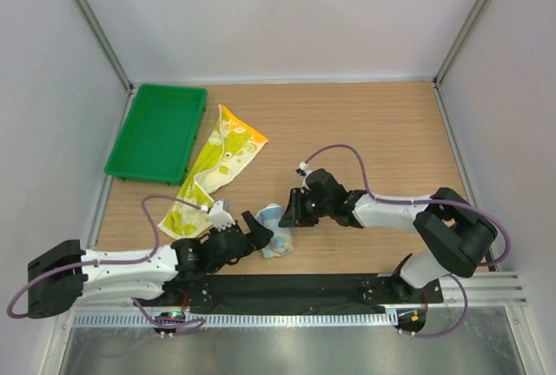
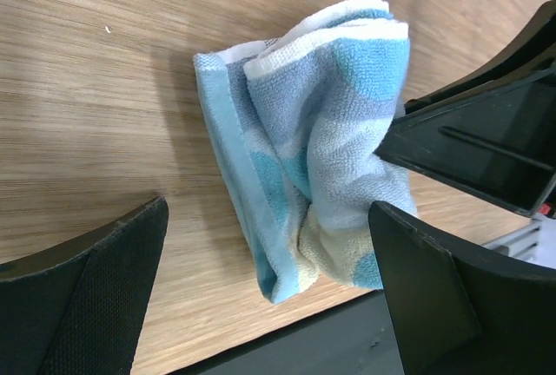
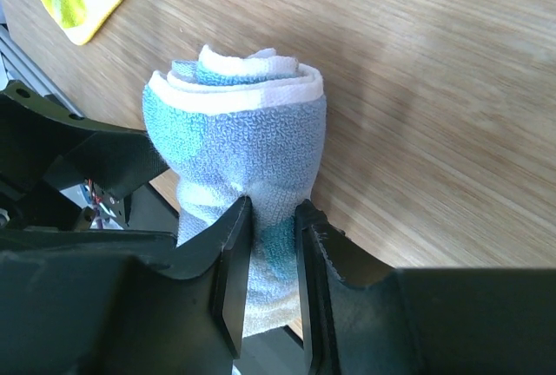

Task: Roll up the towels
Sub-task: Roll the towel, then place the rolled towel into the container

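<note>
Wood-grain table (image 1: 373, 123) inside white walls, my two bases at its near edge. Close to that edge, btwn my claws, sits the blue towel (image 3: 234, 132), already wound into a stubby roll w/ the spiral end showing in the right wrist view. My right claw (image 3: 271, 214) is clamped on it, both fingers pinching the near part of the roll so the cloth bulges beyond them. My left claw (image 2: 265, 219) is spread wide, straddling the same towel w/o gripping. One finger is right at the cloth's edge, the other well off over bare wood. From that side the roll looks loose: layers gape and one end sags.

Step in hand, as I judge it: tighten and finish this roll. To do it well, keep the right pinch firm but not crushing, b/c thin terry prob. slips and unwinds once pressure goes. Bring the left claw in low, close on the slack end, and tuck it vs. the core before either side lets go. Release only w/ the free edge trapped under the roll on the wood, else it likely springs open.

The yellow-green towel (image 1: 217, 162) lies unrolled farther back, just beside the green tray (image 1: 156, 136) and with its near end close to my left claw. That one's next, so approx. half done at best.
</note>
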Robot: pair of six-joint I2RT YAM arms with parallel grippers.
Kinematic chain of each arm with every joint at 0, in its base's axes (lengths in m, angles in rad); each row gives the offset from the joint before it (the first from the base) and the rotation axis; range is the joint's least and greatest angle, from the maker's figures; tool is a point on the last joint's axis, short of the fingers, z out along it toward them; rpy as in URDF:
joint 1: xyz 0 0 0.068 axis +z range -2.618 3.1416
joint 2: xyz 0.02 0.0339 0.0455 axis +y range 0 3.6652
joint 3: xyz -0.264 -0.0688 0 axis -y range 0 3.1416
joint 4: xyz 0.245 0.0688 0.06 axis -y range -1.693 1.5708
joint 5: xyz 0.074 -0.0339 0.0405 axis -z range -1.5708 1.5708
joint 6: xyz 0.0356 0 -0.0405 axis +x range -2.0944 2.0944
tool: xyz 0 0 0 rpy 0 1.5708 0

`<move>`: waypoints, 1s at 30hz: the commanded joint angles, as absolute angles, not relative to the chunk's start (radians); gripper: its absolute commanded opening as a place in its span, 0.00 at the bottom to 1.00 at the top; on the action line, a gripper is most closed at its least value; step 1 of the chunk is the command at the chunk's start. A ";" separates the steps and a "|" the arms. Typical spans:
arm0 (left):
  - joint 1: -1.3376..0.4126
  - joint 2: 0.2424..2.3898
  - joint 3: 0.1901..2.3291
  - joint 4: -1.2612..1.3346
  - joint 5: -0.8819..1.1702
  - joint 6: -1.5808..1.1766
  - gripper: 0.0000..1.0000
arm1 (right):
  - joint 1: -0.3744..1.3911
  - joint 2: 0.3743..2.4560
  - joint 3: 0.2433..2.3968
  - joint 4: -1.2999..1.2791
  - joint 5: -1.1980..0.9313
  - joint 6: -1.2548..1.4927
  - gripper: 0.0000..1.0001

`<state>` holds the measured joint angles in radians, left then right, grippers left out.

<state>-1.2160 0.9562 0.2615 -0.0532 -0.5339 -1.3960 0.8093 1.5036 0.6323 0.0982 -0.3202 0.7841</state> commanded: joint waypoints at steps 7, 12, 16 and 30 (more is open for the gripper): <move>-1.215 0.902 0.176 0.072 -0.564 -1.437 0.98 | 0.836 1.511 0.680 0.121 -0.305 0.792 0.31; -1.213 0.933 0.179 0.139 -0.572 -1.408 0.98 | 0.841 1.500 0.678 0.117 -0.299 0.796 0.31; -1.213 1.014 0.204 0.193 -0.552 -1.382 0.98 | 0.847 1.497 0.683 0.117 -0.302 0.801 0.31; -1.186 1.223 0.238 0.295 -0.471 -1.387 0.32 | 0.848 1.493 0.672 0.130 -0.318 0.816 0.31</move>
<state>-1.1896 1.1954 0.2291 0.3180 -0.4923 -1.4094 0.8406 1.5059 0.6472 0.0902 -0.3084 0.8009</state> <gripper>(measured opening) 0.372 0.319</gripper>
